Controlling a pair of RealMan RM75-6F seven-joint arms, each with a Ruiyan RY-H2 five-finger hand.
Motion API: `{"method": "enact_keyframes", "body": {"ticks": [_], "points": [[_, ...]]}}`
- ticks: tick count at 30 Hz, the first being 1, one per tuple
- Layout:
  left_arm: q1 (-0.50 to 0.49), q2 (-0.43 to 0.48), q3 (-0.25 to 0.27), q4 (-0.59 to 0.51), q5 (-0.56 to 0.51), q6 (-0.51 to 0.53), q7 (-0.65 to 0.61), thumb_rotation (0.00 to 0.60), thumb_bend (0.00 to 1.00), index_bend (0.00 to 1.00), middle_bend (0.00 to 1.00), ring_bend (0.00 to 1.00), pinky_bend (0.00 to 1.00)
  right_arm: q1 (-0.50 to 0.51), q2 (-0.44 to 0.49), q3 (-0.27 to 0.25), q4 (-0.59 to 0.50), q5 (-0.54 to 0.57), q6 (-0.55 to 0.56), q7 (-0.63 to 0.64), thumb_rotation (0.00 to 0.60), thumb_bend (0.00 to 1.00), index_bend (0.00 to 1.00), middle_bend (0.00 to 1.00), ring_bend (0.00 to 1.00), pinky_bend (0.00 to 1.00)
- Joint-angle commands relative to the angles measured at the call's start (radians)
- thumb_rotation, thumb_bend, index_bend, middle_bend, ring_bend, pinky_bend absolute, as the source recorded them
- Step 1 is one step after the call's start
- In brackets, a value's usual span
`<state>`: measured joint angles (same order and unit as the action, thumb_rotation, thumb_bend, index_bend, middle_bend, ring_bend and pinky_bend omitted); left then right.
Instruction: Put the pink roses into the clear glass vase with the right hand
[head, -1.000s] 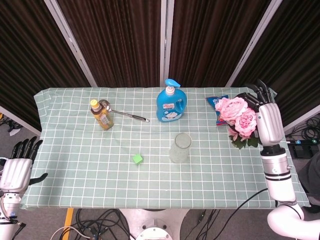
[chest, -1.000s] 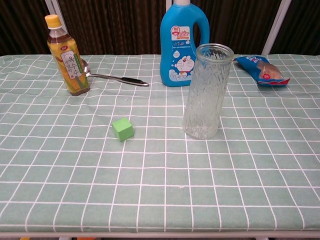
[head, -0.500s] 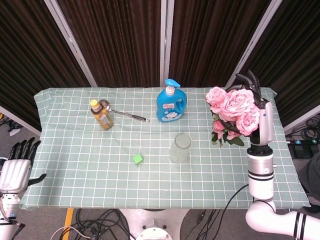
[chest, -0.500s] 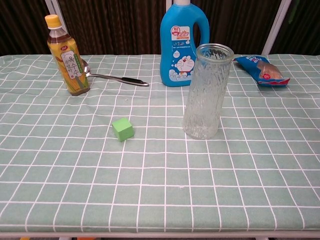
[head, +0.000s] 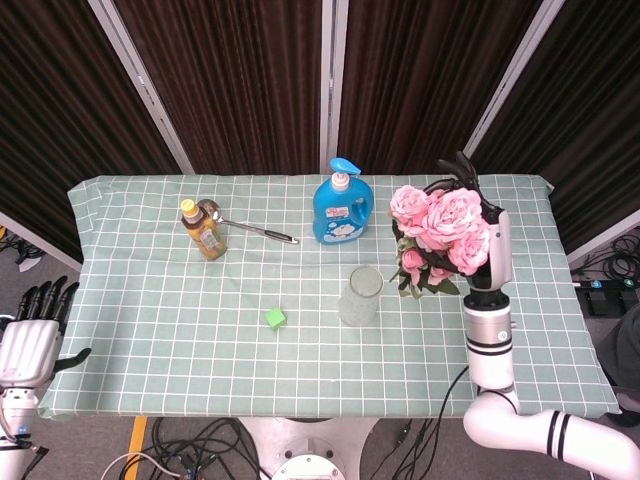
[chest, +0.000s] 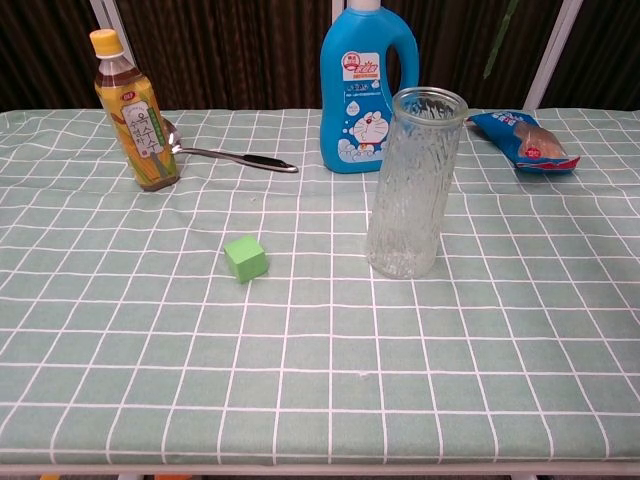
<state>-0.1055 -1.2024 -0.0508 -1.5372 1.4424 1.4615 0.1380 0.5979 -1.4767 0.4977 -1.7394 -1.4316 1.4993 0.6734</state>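
The pink roses (head: 438, 232) are held up high in the closed fingers (head: 462, 172) of the right hand (head: 490, 245), just beside the glass vase (head: 360, 296) on the tabletop (head: 150, 300), so the stems can be dropped in from above.

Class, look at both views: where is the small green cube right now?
The green cube sits on the tablecloth, left of the glass vase and in front of the spoon.

The right hand (head: 492, 250) has carried the pink roses (head: 437, 222) leftward, seemingly nearer the vase (head: 361, 296).
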Motion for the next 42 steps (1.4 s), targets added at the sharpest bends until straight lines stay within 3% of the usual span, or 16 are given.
{"method": "enact_keyframes", "body": {"ticks": [1, 15, 28, 42], "points": [[0.001, -0.001, -0.003, 0.010, 0.000, 0.004, -0.006, 0.600, 0.00, 0.08, 0.00, 0.00, 0.07, 0.033, -0.054, -0.020, 0.078, -0.034, 0.004, 0.036, 0.600, 0.17, 0.57, 0.54, 0.17, 0.00], [0.002, -0.015, -0.008, 0.073, -0.006, 0.000, -0.059, 0.600, 0.00, 0.08, 0.00, 0.00, 0.07, 0.093, -0.176, -0.051, 0.244, -0.051, 0.001, 0.084, 0.600, 0.17, 0.57, 0.54, 0.17, 0.00], [0.001, -0.010, -0.004, 0.079, 0.002, -0.006, -0.070, 0.600, 0.00, 0.08, 0.00, 0.00, 0.06, 0.126, -0.274, -0.113, 0.477, -0.029, -0.082, 0.190, 0.600, 0.15, 0.58, 0.54, 0.17, 0.00], [0.006, -0.022, -0.002, 0.100, 0.000, -0.002, -0.074, 0.600, 0.00, 0.08, 0.00, 0.00, 0.06, 0.127, -0.292, -0.159, 0.541, -0.057, -0.095, 0.241, 0.600, 0.10, 0.46, 0.50, 0.12, 0.00]]}}
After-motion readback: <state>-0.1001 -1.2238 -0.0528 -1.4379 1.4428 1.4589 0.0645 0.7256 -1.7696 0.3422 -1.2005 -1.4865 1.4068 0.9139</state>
